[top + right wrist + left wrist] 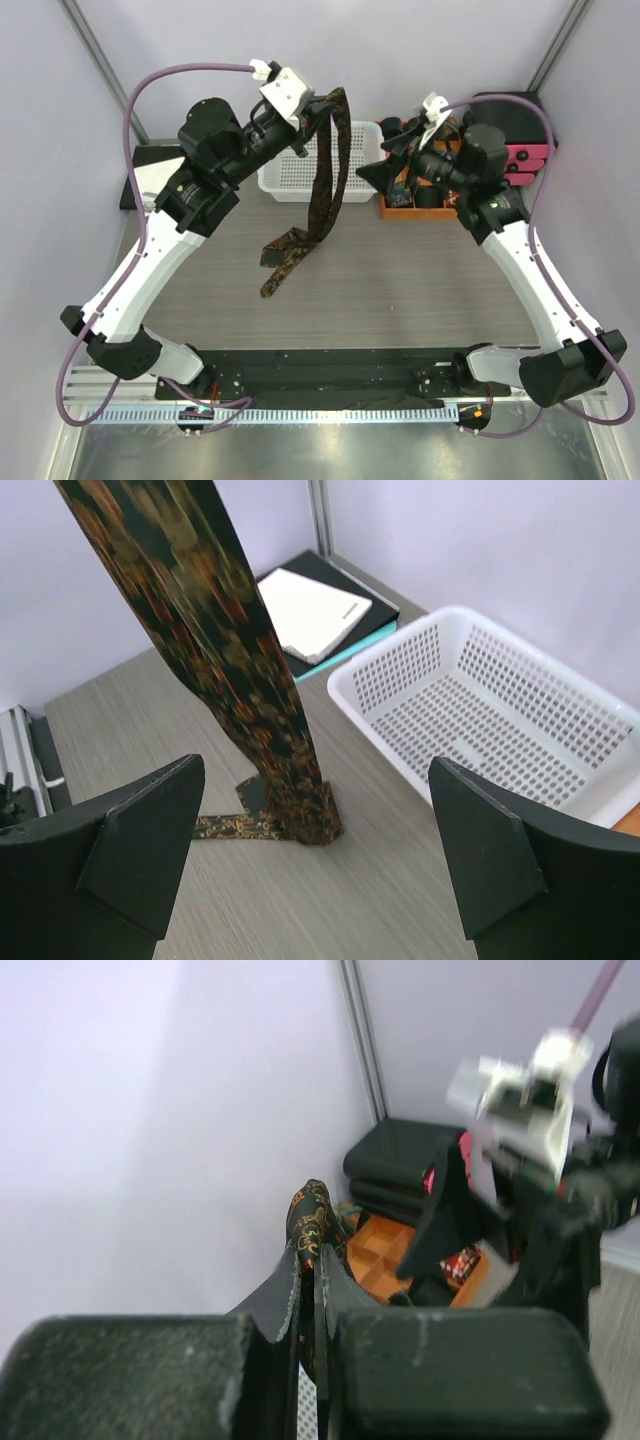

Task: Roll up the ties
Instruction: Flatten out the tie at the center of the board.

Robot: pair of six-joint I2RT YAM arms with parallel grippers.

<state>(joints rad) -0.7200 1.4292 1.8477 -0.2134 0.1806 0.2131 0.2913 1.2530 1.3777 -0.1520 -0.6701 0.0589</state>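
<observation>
My left gripper (325,103) is raised above the white mesh basket (300,180) and is shut on a mottled brown-gold tie (325,175). The tie hangs down from it in a doubled loop, with its lower ends (285,258) resting on the table. In the left wrist view the tie's fold (308,1218) pokes out between the closed fingers (345,1290). My right gripper (385,165) is open and empty, to the right of the hanging tie. In the right wrist view the tie (215,640) hangs in front of the fingers, its end (300,805) on the table.
An orange divided tray (410,205) with dark rolled items stands at the back right, beside a black and pink case (525,155). A white pad on a black mat (315,610) lies at the back left. The white basket (500,700) is empty.
</observation>
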